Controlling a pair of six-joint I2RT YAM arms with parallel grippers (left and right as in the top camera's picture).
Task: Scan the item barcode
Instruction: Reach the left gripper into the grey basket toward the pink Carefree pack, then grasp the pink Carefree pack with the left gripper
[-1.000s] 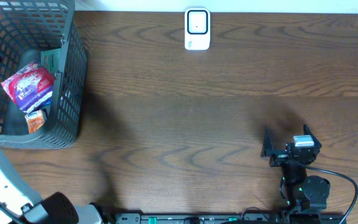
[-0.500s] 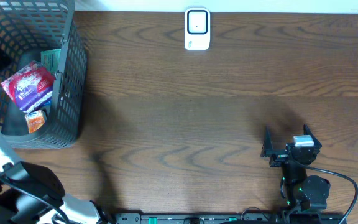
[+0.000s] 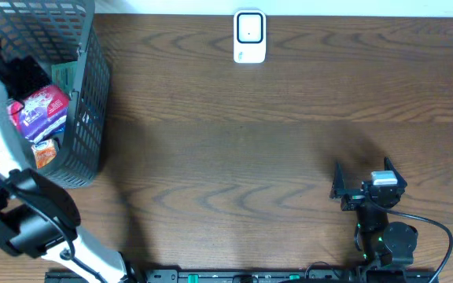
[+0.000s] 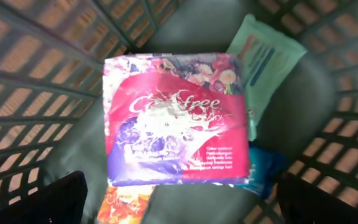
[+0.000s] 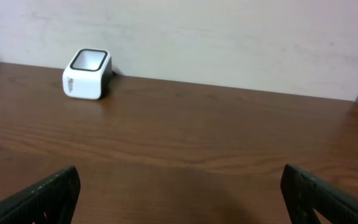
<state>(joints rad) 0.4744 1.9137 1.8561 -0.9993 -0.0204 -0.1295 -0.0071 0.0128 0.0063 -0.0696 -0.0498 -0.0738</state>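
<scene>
Left gripper (image 4: 179, 194) jaws spread wide, above pink packet (image 4: 173, 118) inside basket (image 3: 90, 96). Right gripper (image 3: 360, 173) jaws released, empty, facing scanner (image 5: 87, 73).

the overhead view was softly and evenly lit, rather dim; broad faint shadows lay on the brown table (image 3: 250, 118) beside the basket (image 3: 93, 94) and near the right arm (image 3: 380, 220). the white scanner (image 3: 249, 36) was the brightest spot, nearly washed out. in the left wrist view glare whitened the middle of the glossy pack (image 4: 176, 118), and the basket walls at the edges were blurred. in the right wrist view the table carried a pale sheen below the wall (image 5: 229, 37), and the right gripper's fingers (image 5: 42, 199) were dark and out of focus.
</scene>
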